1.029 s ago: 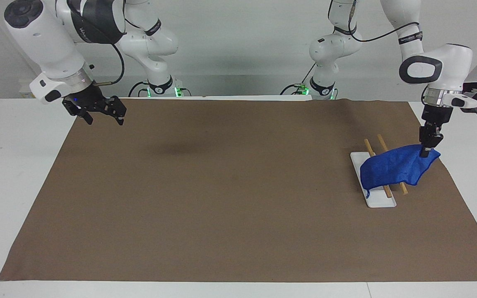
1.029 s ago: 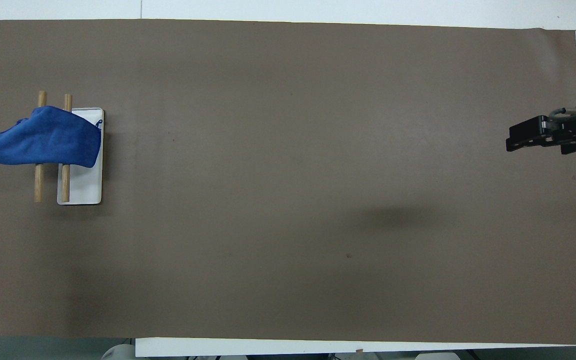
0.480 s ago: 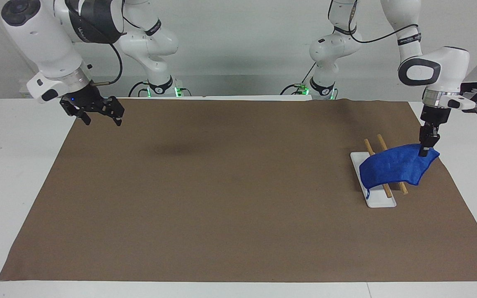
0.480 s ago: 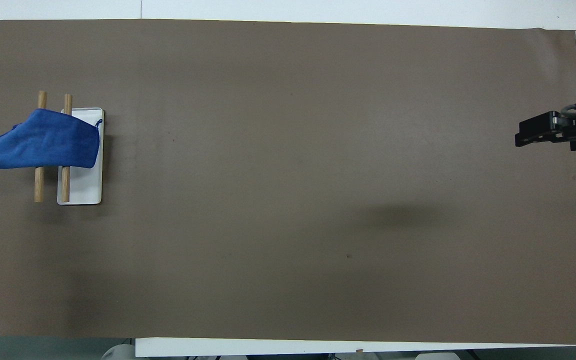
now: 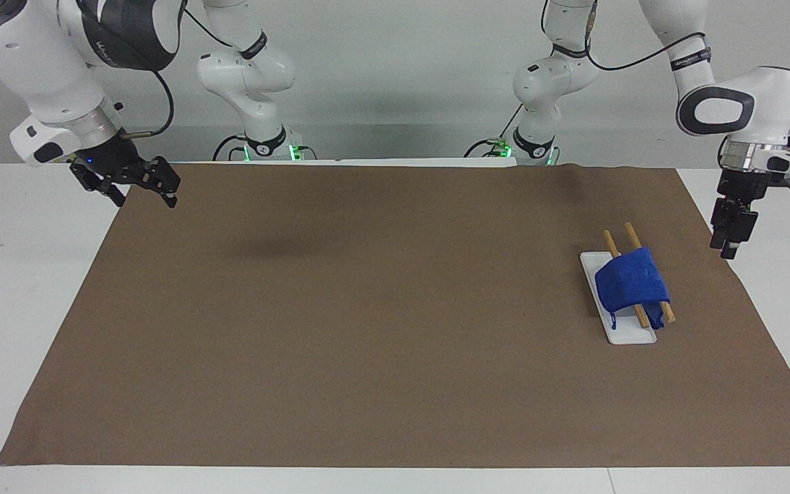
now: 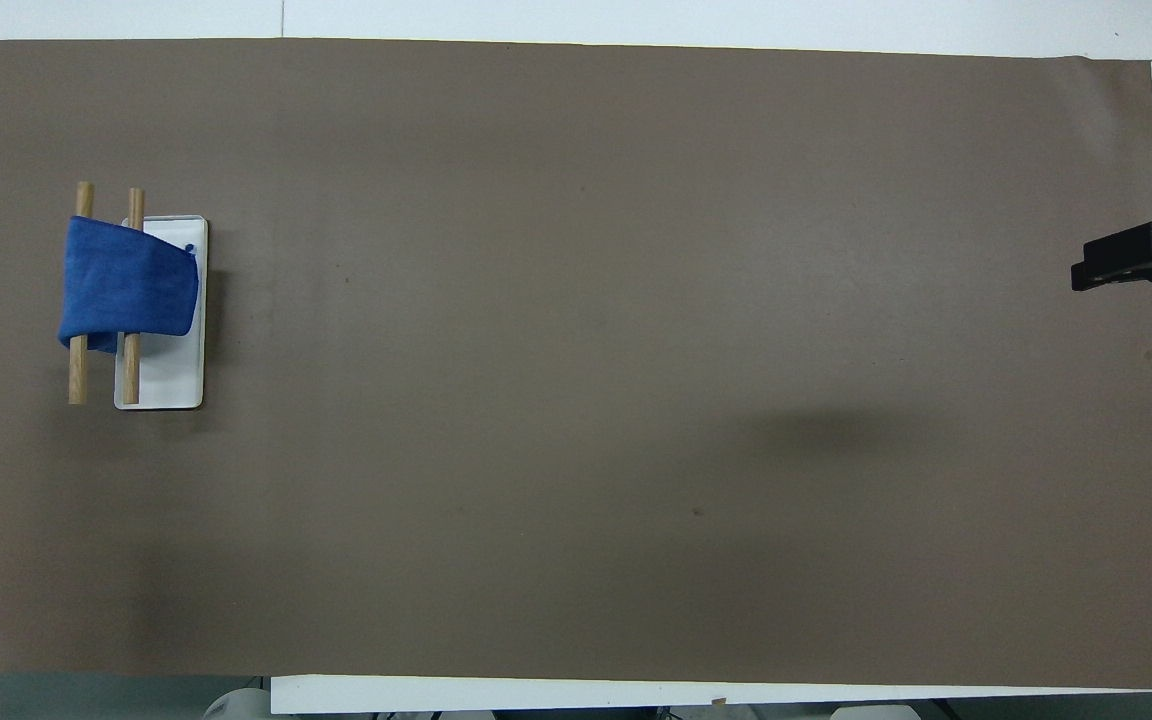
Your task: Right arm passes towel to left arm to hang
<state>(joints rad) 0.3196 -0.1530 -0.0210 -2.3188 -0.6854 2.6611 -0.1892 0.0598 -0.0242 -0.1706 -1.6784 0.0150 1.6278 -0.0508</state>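
Two round wooden rods (image 5: 637, 274) on a flat white base (image 5: 631, 335) carried the draped terry towel (image 5: 631, 281) near the brown mat's (image 5: 367, 309) left-arm edge; left gripper (image 5: 727, 247) and right gripper (image 5: 140, 195) hung open, empty.

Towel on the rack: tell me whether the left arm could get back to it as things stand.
Probably yes. The towel hangs over the two wooden rods with nothing on top of it. The left gripper hangs just beside the rack, at the mat's edge, nothing between them.
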